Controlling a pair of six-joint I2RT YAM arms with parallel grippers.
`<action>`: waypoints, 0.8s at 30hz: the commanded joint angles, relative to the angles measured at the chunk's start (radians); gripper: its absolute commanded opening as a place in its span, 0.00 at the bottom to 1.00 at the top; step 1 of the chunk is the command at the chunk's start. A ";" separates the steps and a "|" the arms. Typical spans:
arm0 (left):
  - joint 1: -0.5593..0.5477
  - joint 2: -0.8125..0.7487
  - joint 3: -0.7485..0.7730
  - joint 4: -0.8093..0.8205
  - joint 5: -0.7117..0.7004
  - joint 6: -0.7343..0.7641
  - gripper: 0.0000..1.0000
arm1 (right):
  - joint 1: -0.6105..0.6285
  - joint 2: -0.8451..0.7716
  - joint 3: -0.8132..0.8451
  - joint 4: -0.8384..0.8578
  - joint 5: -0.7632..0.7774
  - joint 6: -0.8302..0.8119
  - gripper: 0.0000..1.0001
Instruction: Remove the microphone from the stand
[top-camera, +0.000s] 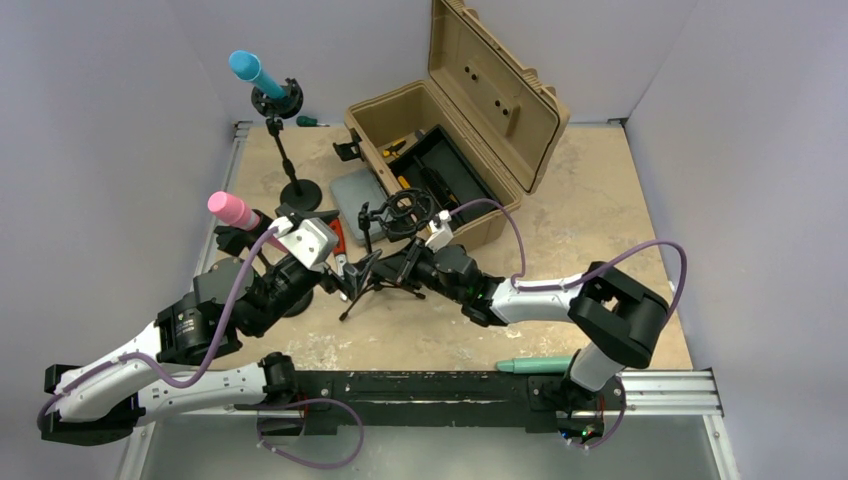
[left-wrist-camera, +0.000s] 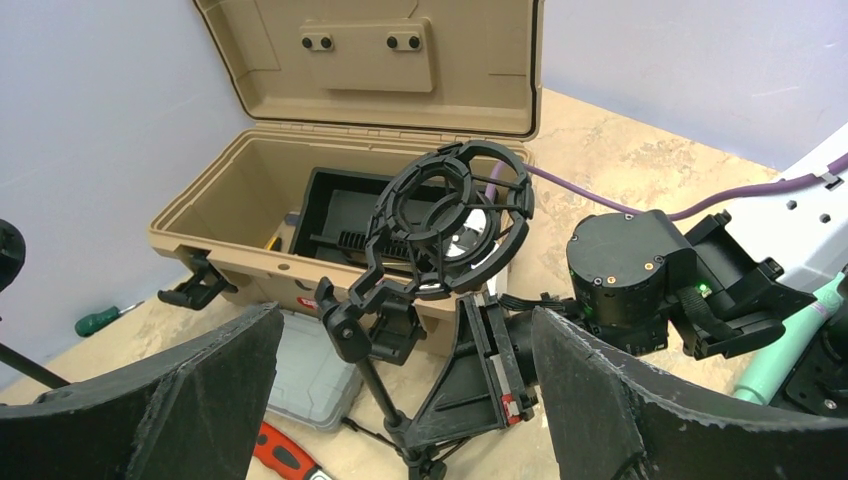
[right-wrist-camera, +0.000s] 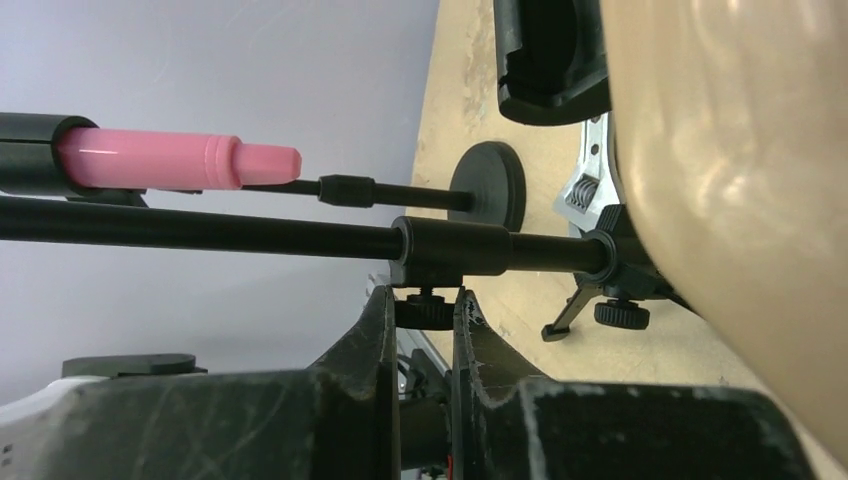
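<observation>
Right arm (top-camera: 540, 290) extends leftward over the tabletop (top-camera: 600, 190); right fingers (right-wrist-camera: 372, 350) pinch a small black thumbscrew (right-wrist-camera: 430, 308) under the black tripod pole (right-wrist-camera: 200, 232). Left fingers (left-wrist-camera: 200, 390) stand spread. Pink cylindrical microphone (top-camera: 232, 210) sits in its black holder (right-wrist-camera: 30, 152) at left.

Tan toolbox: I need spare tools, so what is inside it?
A black tray and yellow-handled tools show. From the left wrist, the shock mount covers part of the tray; anything beneath the tray is hidden.
</observation>
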 joint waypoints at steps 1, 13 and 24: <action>-0.010 0.002 0.007 0.014 -0.018 0.012 0.91 | 0.004 -0.006 0.013 -0.065 0.106 -0.028 0.00; -0.018 0.000 0.002 0.020 -0.026 0.017 0.91 | 0.089 -0.150 -0.031 -0.306 0.320 -0.605 0.00; -0.018 0.017 -0.005 0.029 -0.049 0.017 0.91 | 0.135 -0.124 0.032 -0.458 0.433 -0.771 0.06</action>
